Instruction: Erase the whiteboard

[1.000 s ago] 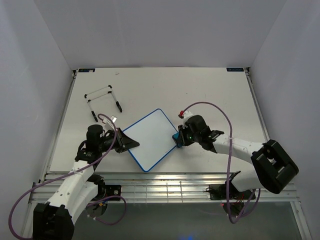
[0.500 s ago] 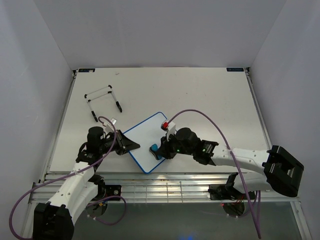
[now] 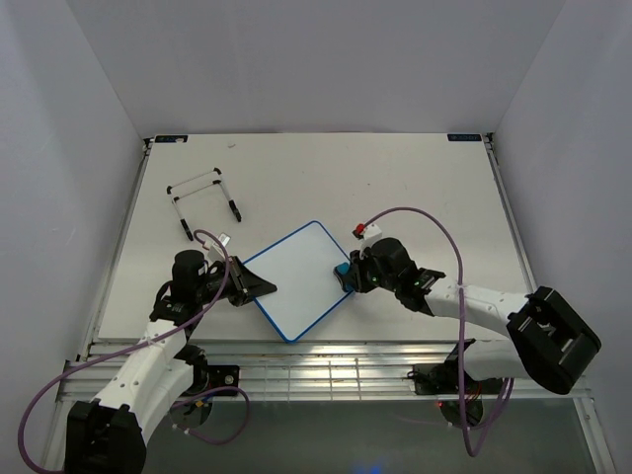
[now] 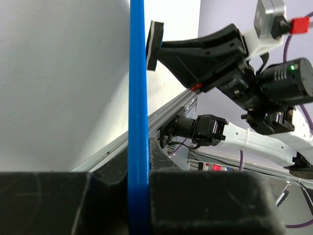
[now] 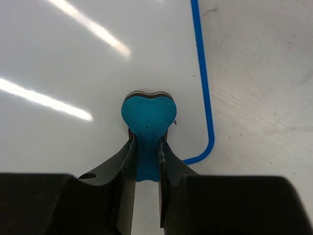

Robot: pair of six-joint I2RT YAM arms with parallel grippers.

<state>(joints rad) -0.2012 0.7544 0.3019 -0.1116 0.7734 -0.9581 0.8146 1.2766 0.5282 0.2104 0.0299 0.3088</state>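
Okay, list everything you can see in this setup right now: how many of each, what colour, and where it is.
whiteboard: one, white with a blue frame, no marks visible, set askew at the table's near middle.
eraser: one, blue, on the whiteboard near its right corner.
wire stand: one, white and black, far left of the table, apart from the whiteboard.
table: one, white, under everything.
left claw: one, black, shut on the whiteboard's left edge.
right claw: one, black, shut on the eraser.
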